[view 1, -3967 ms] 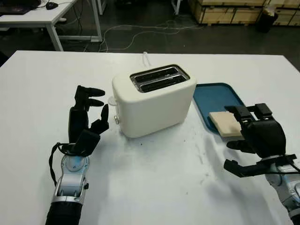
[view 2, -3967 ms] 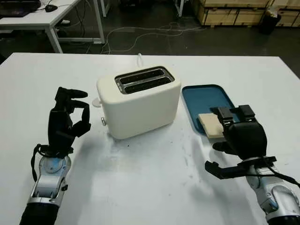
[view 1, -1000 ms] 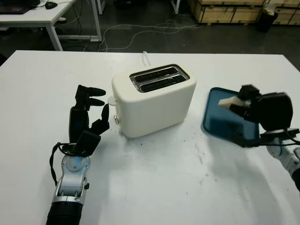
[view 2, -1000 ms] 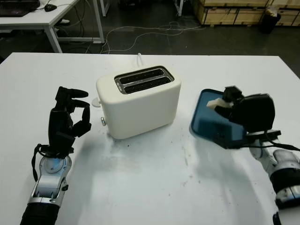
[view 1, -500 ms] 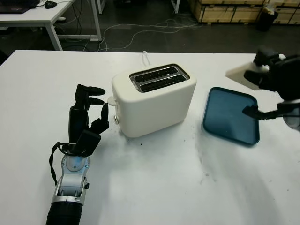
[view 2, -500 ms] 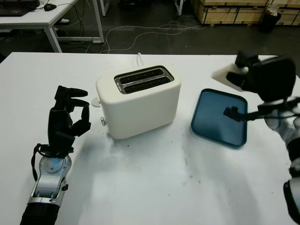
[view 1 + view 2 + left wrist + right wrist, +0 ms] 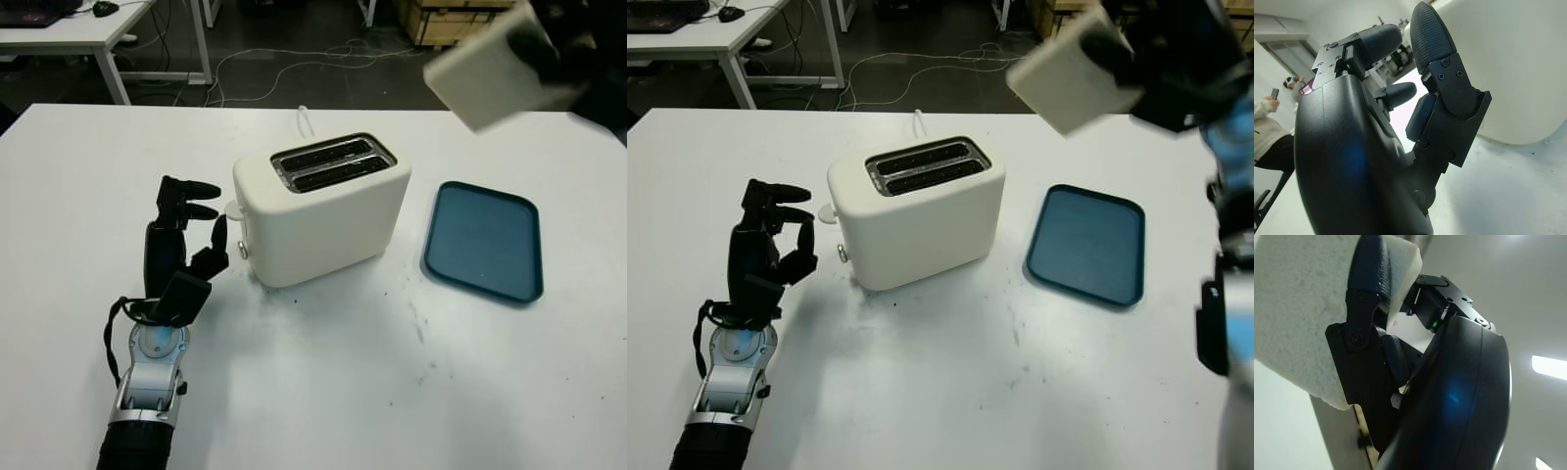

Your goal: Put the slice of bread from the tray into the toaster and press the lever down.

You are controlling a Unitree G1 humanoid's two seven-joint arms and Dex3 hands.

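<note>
The black right hand [image 7: 1176, 54] is raised high, well above the table, with its fingers clamped on a pale, square slice of bread [image 7: 1068, 73]. The slice tilts, its broad face turned toward the head camera, and sticks out from the hand toward the toaster side. In the right wrist view a black finger [image 7: 1369, 279] presses across the porous face of the slice.

Below the hand and a little toward the robot lies the dark blue rectangular plastic tray [image 7: 1087, 245], flat on the white table [image 7: 950, 392] with nothing on it. Farther from the hand, past the tray, stands the cream two-slot toaster [image 7: 919, 211], its slots open at the top. The slice hangs above and to the tray side of the toaster, not over the slots.

The black left hand [image 7: 764, 250] points forward, tipped slightly up, near the toaster's lever end, just beside it without touching, fingers curled and holding nothing.
</note>
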